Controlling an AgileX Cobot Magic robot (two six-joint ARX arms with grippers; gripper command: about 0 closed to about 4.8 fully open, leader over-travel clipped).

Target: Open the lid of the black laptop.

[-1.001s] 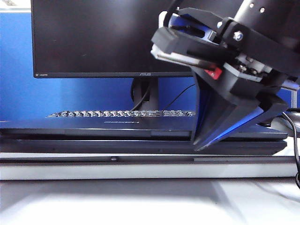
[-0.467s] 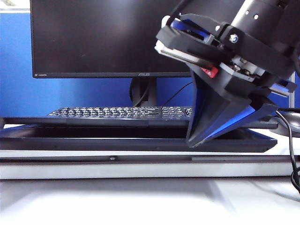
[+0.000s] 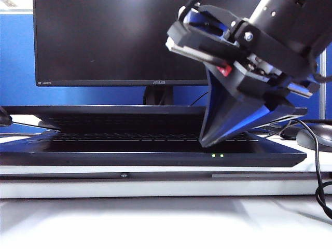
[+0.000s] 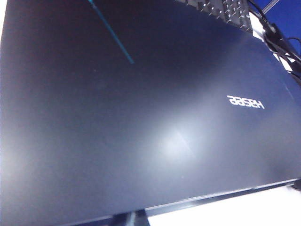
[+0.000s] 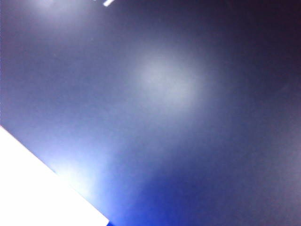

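Monitor (image 3: 119, 41) behind, black laptop (image 3: 155, 153) on table (image 3: 155, 218), lid (image 3: 104, 110) raised a crack.
Right gripper (image 3: 207, 142) at lid's front edge, right of centre, jaws shut; left gripper just in view at lid's edge; green LEDs (image 3: 217, 155) lit.

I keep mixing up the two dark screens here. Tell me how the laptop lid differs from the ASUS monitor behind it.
The lid is raised only a crack above the black laptop, nearly flat; the ASUS monitor stands upright on a stand. The lid's outside carries a pale Hasee logo in the left wrist view; the monitor's logo sits on its lower bezel. The right gripper is at the lid's front edge, jaws shut; nothing touches the monitor. The left gripper is just in view at the lid's edge. Both are wide, dark panels.
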